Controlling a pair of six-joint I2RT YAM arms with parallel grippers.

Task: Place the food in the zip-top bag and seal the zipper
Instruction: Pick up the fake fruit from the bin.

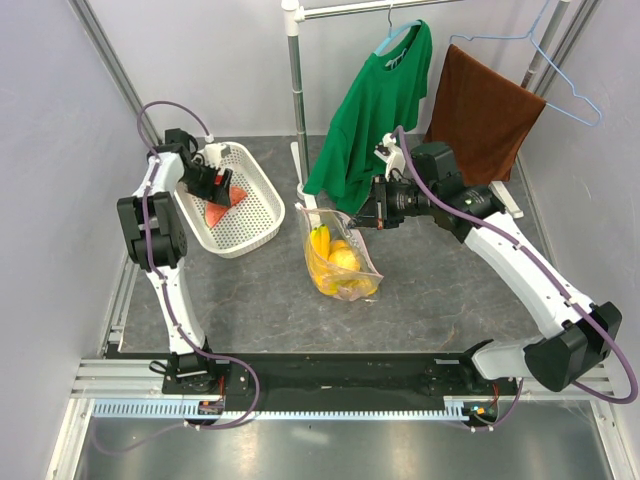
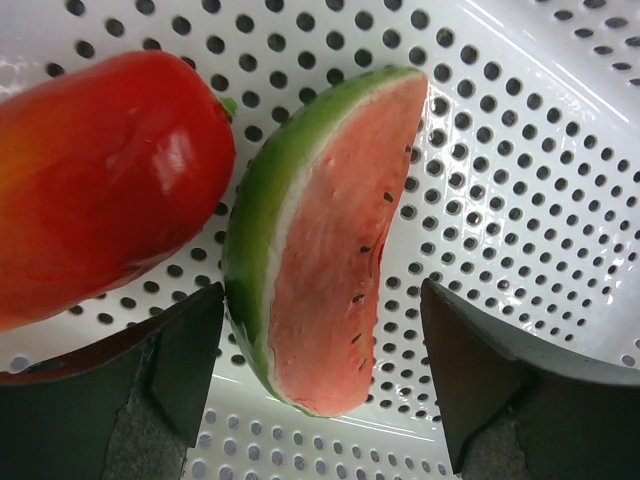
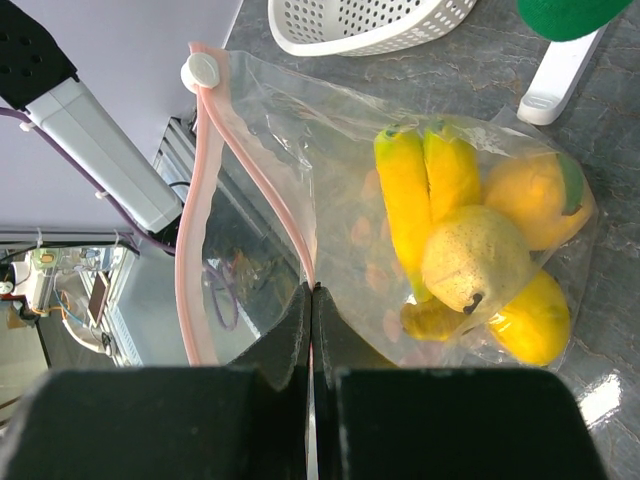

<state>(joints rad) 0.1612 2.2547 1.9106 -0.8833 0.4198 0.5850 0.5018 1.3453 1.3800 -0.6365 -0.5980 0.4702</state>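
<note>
Flanking the red-and-green toy watermelon wedge point(image 2: 320, 250) in the white perforated plastic basket point(image 2: 520, 180) at the far left, the left gripper point(image 2: 320, 345) has its fingers spread apart, and a glossy red toy fruit point(image 2: 100, 180) crowds the wedge's rind side. The right gripper point(image 3: 311, 300) is clamped on the mouth edge of the clear crinkly zip-top bag point(image 3: 260, 200) mid-table, beside the pinkish zipper strip point(image 3: 195, 230), whose two tracks spread apart. Yellow toy bananas point(image 3: 425, 200) and round yellow fruits point(image 3: 470, 260) lie inside, with bare grey tabletop point(image 1: 440, 300) around the bag.
</note>
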